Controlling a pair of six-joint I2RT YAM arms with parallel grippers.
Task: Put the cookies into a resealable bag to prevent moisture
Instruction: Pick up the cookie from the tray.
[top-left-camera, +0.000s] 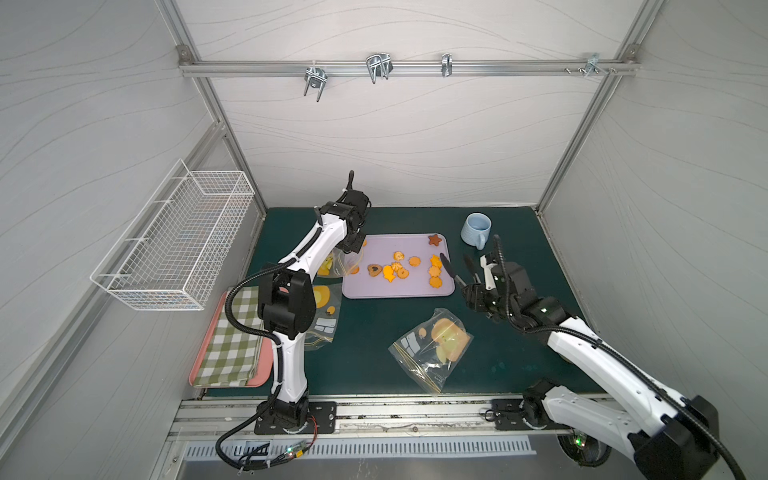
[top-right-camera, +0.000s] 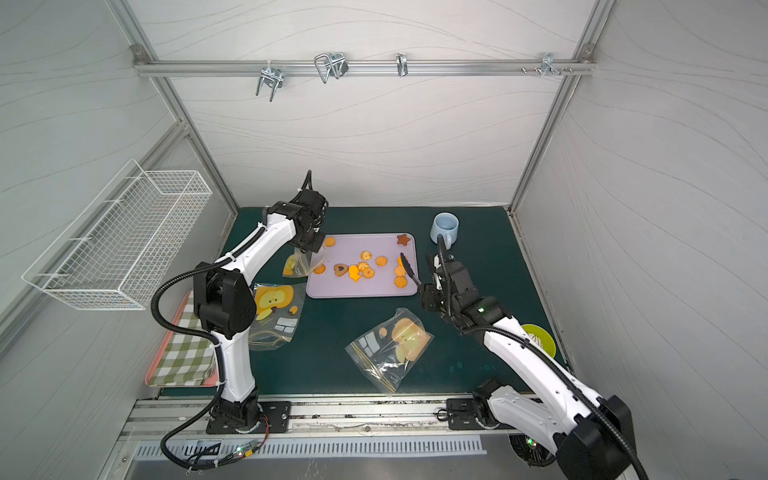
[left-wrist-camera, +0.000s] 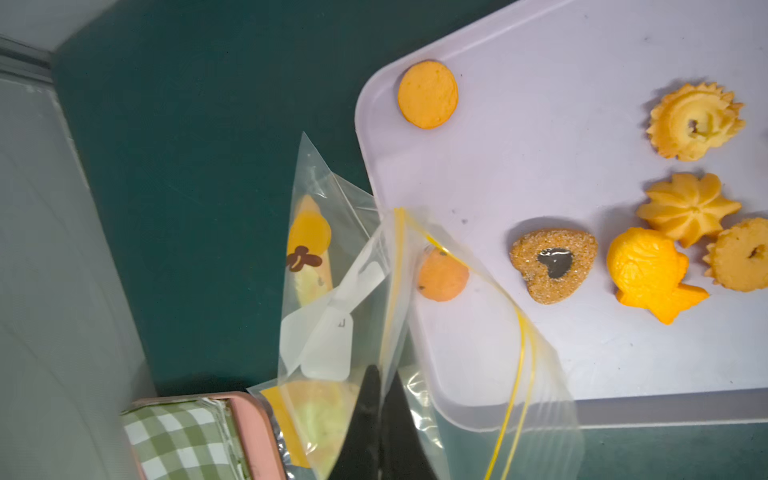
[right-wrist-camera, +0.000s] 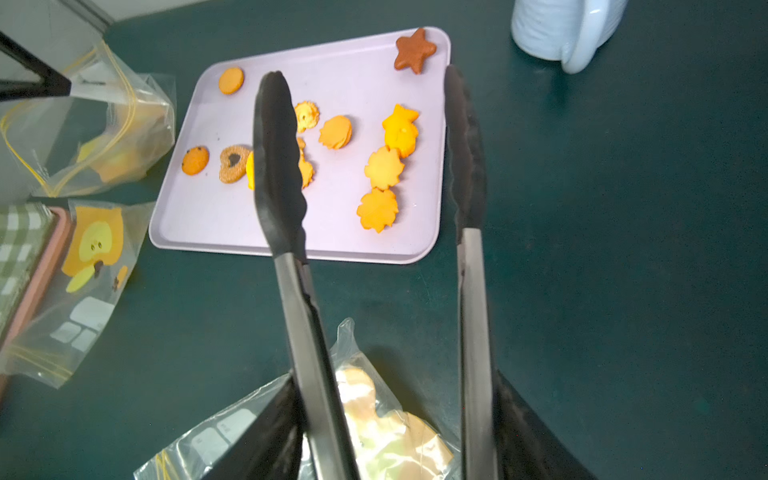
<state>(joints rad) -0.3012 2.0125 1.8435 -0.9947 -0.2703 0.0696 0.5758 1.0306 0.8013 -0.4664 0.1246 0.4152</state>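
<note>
Several orange-golden cookies (top-left-camera: 399, 268) (right-wrist-camera: 384, 166), a heart (left-wrist-camera: 552, 264) and a dark brown star (top-left-camera: 435, 239) lie on a lilac tray (top-left-camera: 399, 292) (top-right-camera: 361, 291). My left gripper (top-left-camera: 351, 249) (top-right-camera: 313, 247) (left-wrist-camera: 380, 370) is shut on the rim of a clear resealable bag (top-left-camera: 345, 266) (left-wrist-camera: 457, 332), which hangs at the tray's left edge. A round cookie (left-wrist-camera: 442, 274) on the tray shows through the bag's film. My right gripper (top-left-camera: 478, 291) (top-right-camera: 432, 293) (right-wrist-camera: 397, 386) is part open around metal tongs (top-left-camera: 448, 268) (right-wrist-camera: 278, 166). The black tong tips are spread above the tray's right side, with nothing between them.
A second printed bag (top-left-camera: 430, 347) (top-right-camera: 390, 347) lies flat at the front centre of the green mat, and a third bag (top-right-camera: 276, 311) lies by the left arm. A blue mug (top-left-camera: 476, 230) stands behind the tray. A pink tray with checked cloth (top-left-camera: 232, 340) sits front left, below a wire basket (top-left-camera: 178, 241).
</note>
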